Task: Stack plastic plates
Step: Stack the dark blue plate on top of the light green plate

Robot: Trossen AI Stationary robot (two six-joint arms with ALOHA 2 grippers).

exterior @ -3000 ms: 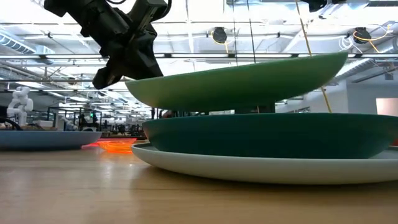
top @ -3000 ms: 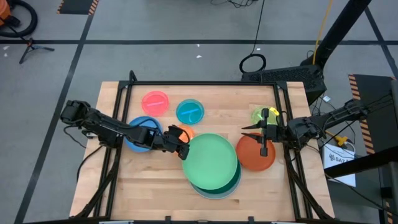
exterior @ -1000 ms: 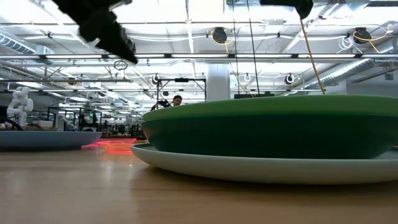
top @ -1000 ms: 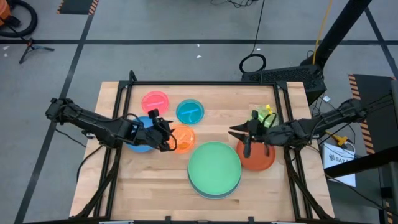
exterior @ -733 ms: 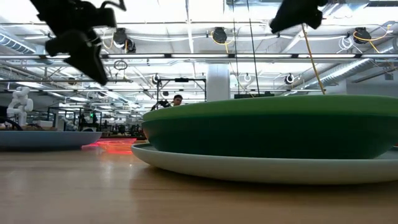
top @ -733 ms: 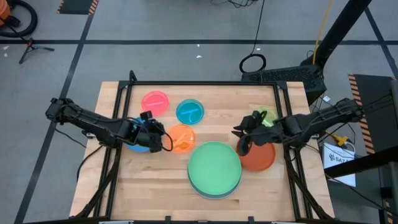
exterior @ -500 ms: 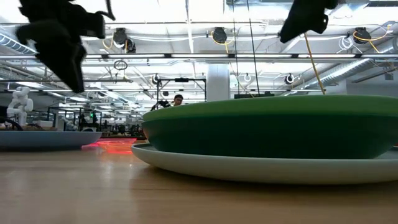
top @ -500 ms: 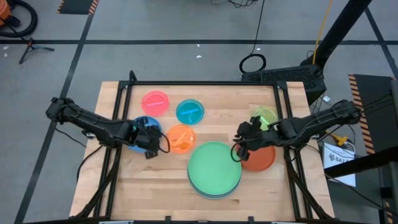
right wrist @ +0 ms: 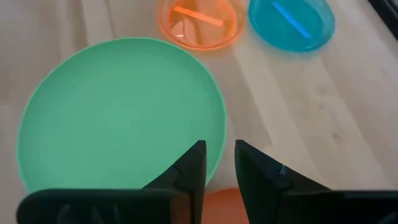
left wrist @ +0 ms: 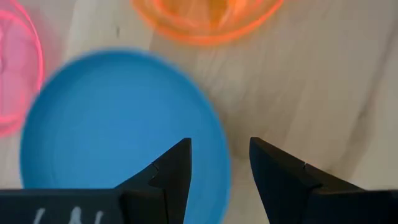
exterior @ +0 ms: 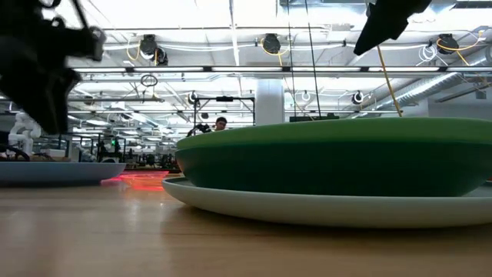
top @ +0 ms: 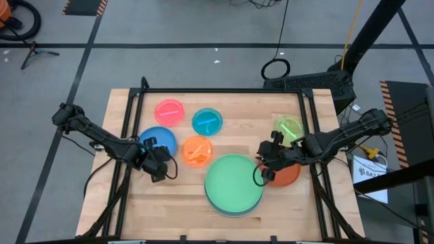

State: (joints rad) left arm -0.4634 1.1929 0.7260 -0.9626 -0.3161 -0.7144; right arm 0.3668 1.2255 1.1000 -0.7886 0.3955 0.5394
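A stack of three large plates stands near the table's front middle: the light green plate [top: 234, 183] on top, the dark green plate [exterior: 330, 165] under it, the light blue plate [exterior: 307, 211] on the wood. My left gripper [top: 158, 169] [left wrist: 219, 165] hovers open above the near rim of the blue plate [top: 157, 139] [left wrist: 118, 124]. My right gripper [top: 261, 175] [right wrist: 219, 163] hovers nearly closed between the stack and the red-orange plate [top: 286, 173] [right wrist: 227, 208]. The small pink [top: 169, 110], cyan [top: 207, 122], orange [top: 196, 150] and lime [top: 288, 127] plates lie flat farther back.
A raised dark frame [top: 217, 91] runs along the table's far edge and sides. Bare wood [top: 163, 210] lies at the front left, and more at the front right beside the stack. In the low view both grippers hang well above the table top.
My left gripper has drawn back from beside the orange plate toward the table's near left, ending over the blue plate's near rim. My right gripper has swung toward the near edge, to the gap between the red-orange plate and the stack. The light green plate has come down flat onto the stack; the other plates have not moved.
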